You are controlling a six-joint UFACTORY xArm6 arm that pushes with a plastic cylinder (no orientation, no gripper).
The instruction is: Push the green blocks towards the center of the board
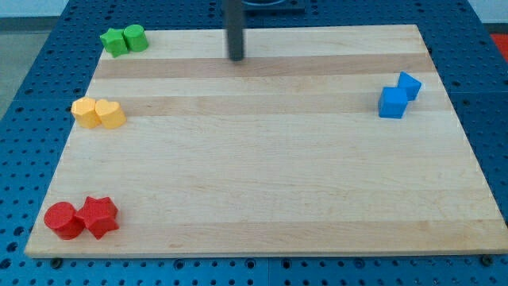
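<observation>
Two green blocks sit touching at the board's top left corner: a star-like green block [114, 41] and a green cylinder [135, 37] to its right. My tip [236, 58] is the lower end of the dark rod near the view's top centre. It stands well to the right of the green blocks, touching no block.
Two yellow blocks [98, 113] lie at the left edge, a hexagon-like one and a heart. A red cylinder [63, 220] and a red star [100, 216] lie at the bottom left. Two blue blocks [398, 95] lie at the right. The wooden board [262, 159] rests on a blue pegboard.
</observation>
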